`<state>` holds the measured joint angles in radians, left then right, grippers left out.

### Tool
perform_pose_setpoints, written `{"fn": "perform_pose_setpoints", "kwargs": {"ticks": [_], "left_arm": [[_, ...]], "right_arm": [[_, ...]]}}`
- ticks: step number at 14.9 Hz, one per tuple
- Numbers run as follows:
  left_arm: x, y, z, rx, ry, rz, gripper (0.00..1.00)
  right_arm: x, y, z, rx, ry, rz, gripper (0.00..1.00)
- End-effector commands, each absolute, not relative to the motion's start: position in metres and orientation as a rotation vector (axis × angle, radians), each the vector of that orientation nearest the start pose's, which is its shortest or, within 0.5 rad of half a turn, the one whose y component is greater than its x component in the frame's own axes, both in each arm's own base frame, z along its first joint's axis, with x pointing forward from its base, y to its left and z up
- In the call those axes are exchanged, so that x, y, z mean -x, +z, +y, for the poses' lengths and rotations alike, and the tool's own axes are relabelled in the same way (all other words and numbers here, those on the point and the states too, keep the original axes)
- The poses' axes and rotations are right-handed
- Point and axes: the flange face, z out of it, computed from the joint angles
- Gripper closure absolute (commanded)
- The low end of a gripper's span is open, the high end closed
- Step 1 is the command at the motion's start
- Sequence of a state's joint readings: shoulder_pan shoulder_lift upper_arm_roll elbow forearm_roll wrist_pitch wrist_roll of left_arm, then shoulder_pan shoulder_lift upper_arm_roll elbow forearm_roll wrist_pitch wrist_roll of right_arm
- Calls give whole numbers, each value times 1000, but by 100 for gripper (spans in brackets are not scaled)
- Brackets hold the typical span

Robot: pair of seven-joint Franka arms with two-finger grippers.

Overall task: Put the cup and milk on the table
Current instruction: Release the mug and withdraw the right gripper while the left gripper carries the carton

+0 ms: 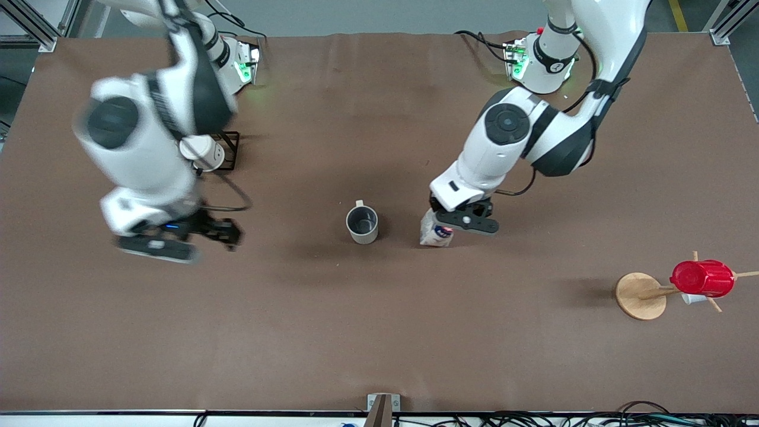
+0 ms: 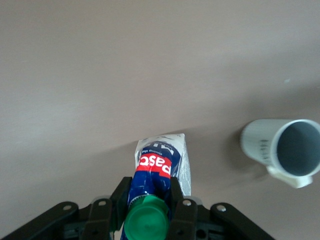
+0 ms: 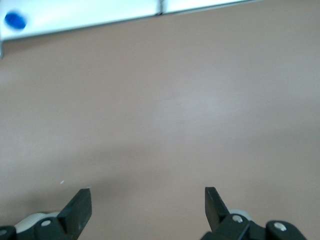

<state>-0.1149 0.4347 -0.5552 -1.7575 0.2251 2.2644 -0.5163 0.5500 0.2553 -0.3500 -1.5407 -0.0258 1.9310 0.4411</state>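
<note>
Cup [image 1: 362, 225] upright on bench [image 1: 379, 332], mid. My left pincer [image 1: 452, 223] grips milk [image 1: 436, 234] beside it; I'd seat base flat, then release. Right pincer [image 1: 178, 237] wide, empty, over bench.

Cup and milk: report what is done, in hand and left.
Done: the cup stands upright on the table, and the right gripper is open and empty. In hand: the left gripper grips the milk beside it. Left: release the milk.
</note>
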Motion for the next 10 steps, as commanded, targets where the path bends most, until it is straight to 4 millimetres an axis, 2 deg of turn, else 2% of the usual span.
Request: {"fn": "perform_pose_setpoints", "kwargs": {"ticks": [1,2,3,4,5,7,9,10], "left_arm": [[-547,362,-410,3225,-173,354,100],[-545,359,-421,3227,-173,342,100],[-542,359,-433,3227,-150,326,100],[-541,351,-439,3208,-106,318,100],[-536,346,-444,3181,-93,335,100],[-532,344,-448,3172,-96,349,100],[-526,345,-454,3171,-94,360,100],[-524,341,-458,3172,-87,346,100]], "right_arm": [[-615,570,82,3140,-272,404,0],[-608,590,57,3129,-252,456,0],[-604,608,40,3123,-237,500,0],[-598,635,19,3119,-219,550,0],[-592,654,5,3122,-204,570,0],[-582,668,-36,3110,-149,645,0],[-568,679,-51,3089,-117,603,0],[-566,678,-55,3064,-98,513,0]]}}
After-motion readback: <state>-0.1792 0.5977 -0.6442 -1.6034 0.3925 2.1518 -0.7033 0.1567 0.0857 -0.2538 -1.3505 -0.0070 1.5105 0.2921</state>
